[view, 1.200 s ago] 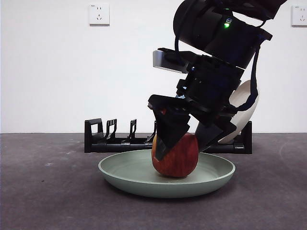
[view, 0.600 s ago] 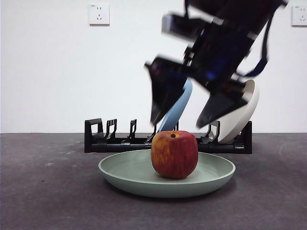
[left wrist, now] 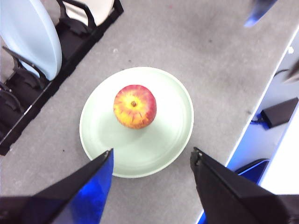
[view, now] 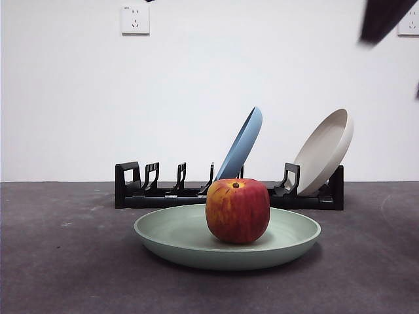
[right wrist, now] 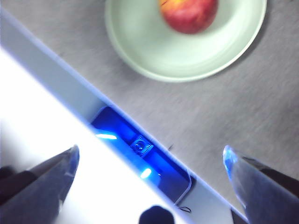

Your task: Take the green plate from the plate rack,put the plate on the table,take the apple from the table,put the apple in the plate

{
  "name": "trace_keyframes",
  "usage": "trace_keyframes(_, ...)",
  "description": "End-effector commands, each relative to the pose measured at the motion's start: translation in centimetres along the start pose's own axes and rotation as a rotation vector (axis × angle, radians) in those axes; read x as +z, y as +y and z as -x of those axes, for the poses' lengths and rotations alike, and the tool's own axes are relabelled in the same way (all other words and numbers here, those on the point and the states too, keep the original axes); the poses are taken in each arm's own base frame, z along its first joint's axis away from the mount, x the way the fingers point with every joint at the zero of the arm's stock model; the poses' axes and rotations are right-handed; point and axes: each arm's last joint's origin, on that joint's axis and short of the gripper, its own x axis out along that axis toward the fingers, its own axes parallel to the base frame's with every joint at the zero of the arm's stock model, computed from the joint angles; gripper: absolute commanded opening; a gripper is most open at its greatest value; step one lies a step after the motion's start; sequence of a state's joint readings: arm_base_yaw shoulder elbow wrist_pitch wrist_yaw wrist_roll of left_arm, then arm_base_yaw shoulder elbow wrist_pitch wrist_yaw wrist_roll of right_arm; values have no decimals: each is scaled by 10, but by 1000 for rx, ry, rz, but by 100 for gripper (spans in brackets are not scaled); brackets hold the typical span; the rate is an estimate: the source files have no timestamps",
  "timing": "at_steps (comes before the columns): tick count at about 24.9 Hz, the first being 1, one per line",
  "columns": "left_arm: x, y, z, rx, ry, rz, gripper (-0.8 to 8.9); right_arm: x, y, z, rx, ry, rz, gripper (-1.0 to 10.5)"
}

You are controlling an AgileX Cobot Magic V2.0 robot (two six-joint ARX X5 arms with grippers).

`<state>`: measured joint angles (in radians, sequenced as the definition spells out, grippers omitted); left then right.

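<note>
Table [view: 59, 275] carries everything. Rack [view: 163, 195] sits at the back, blue plate [view: 241, 145] and beige plate [view: 324, 152] leaning in its slots. Green plate [view: 171, 235] lies flat on the table in front of the rack, apart from it. Apple [view: 237, 210] sits upright on the green plate, roughly centred, stem dimple up. Left gripper [left wrist: 152, 161] hangs high over the green plate's near rim, jaws part open with nothing between them; the apple is below and just beyond the jaw tips, not touching either jaw. Right gripper [right wrist: 149, 156] is spread wide and holding nothing, raised over the table edge; the green plate and apple lie well ahead of its tips, near the far side of its view, image motion-blurred. In the front view only a dark arm tip shows at the upper right corner; can't tell which arm from that view alone.
</note>
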<state>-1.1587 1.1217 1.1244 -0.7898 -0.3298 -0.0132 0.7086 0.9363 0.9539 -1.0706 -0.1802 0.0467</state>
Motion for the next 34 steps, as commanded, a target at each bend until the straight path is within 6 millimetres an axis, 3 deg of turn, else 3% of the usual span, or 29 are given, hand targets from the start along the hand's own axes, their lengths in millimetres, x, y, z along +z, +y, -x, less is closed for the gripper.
trace_keyframes(1,-1,0,-1,-2,7,12,281,-7,2,11,8,-46,2,474)
trace_keyframes(3,-1,-1,-1,-26,8,12,261,-10,3,17,9,-71,6,343)
trace_keyframes(7,-1,-1,-1,-49,8,12,-25,-14,4,22,10,-98,12,-30)
trace_keyframes(34,1,-1,-1,-43,-7,16,-3,-14,4,23,8,-102,13,1)
